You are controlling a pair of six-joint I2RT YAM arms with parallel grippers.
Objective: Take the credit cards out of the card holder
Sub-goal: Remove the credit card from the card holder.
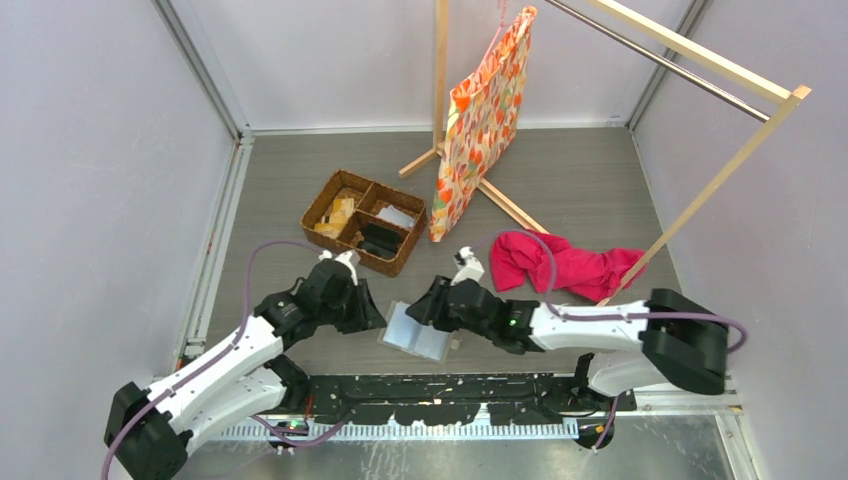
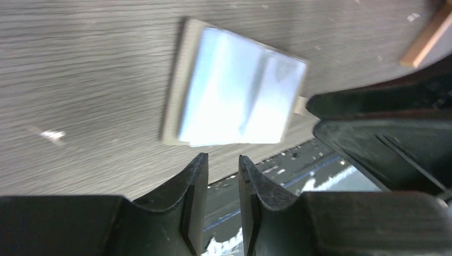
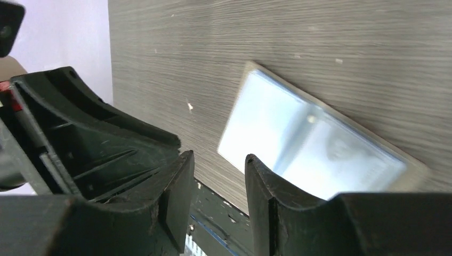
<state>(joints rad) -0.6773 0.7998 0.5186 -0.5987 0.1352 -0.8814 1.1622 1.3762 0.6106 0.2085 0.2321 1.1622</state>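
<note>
The card holder (image 1: 425, 340) lies spread open on the table near the front edge, its pale blue clear sleeves facing up (image 2: 234, 96) (image 3: 298, 141). Credit cards cannot be told apart under the glare of the sleeves; a thin pale strip (image 2: 300, 105) sticks out at one edge. My left gripper (image 1: 378, 318) hovers at the holder's left side, jaws narrowly open and empty (image 2: 223, 158). The right gripper (image 1: 414, 310) hangs over the holder's upper part, open with nothing between its fingers (image 3: 218, 156).
A brown wicker divided basket (image 1: 318, 205) with small items stands behind the left arm. A patterned bag (image 1: 480, 120) hangs on a wooden rack (image 1: 700, 50), and a red cloth (image 1: 570, 265) lies at the right. The table's front rail (image 1: 450, 385) runs just below the holder.
</note>
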